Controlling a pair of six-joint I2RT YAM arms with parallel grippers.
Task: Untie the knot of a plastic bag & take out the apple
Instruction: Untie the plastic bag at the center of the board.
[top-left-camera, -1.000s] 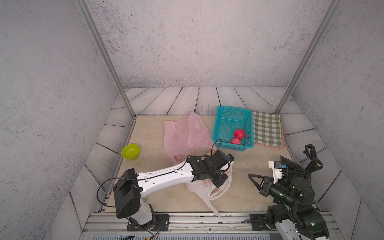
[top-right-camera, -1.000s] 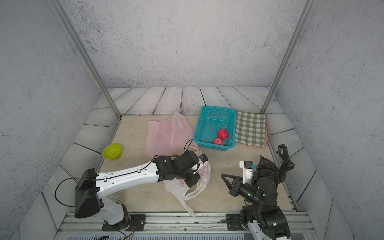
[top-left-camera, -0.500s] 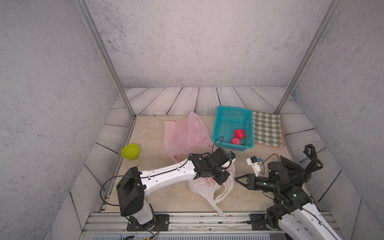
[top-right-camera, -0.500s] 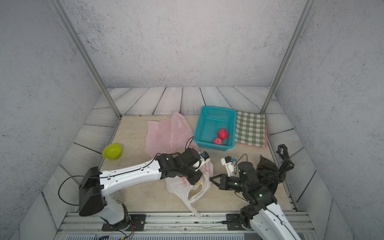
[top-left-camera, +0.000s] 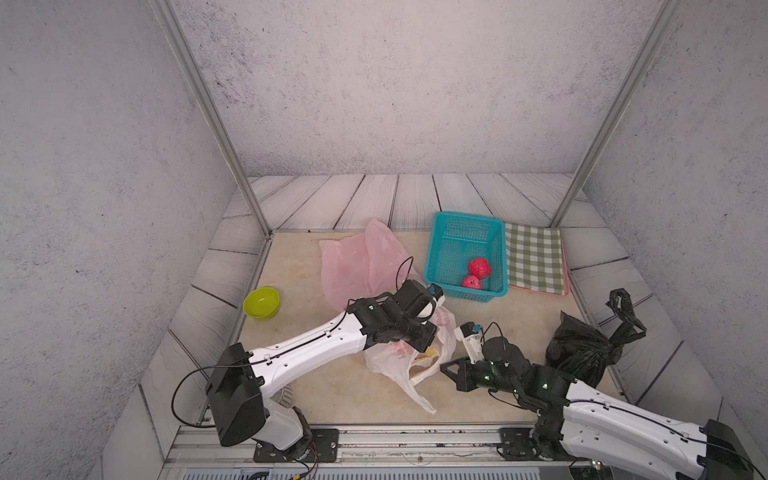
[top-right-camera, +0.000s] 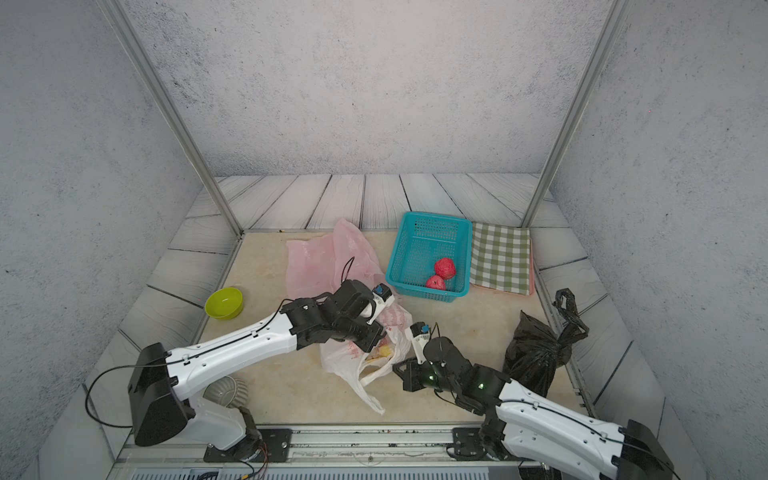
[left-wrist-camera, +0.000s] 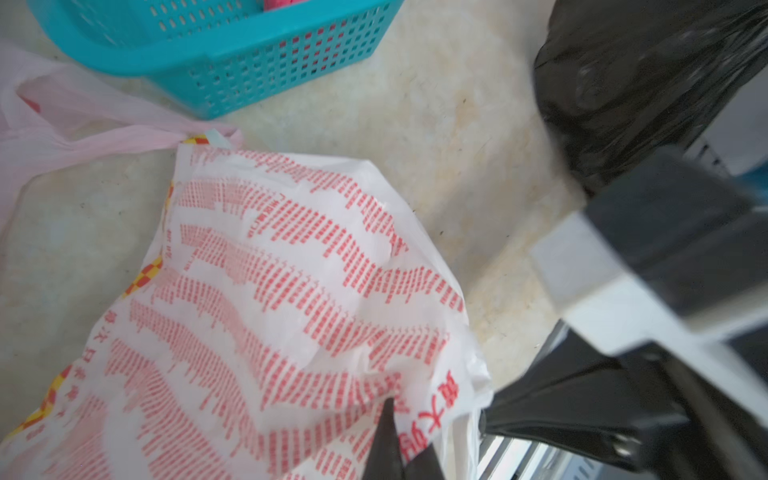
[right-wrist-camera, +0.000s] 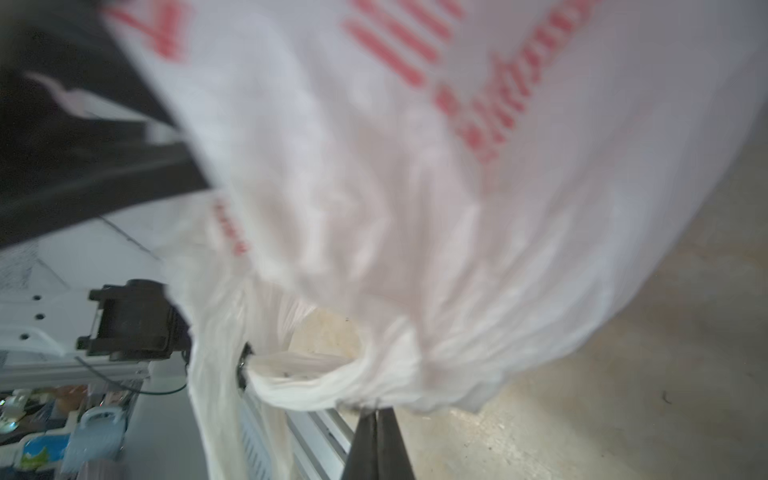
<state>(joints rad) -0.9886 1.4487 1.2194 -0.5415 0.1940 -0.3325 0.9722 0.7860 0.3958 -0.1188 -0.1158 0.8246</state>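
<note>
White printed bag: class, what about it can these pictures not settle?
Contents: both top views show only a yellowish patch through the white bag, unidentifiable.
Handles: right wrist view blurred; knotted or loose unclear.
Upper part: hidden under the left arm in both top views.

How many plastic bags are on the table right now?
3. A pink bag lies flat beside the teal basket. The left gripper holds a white red-printed bag. A knotted black bag stands at the right edge. Others could be hidden underneath.
</note>
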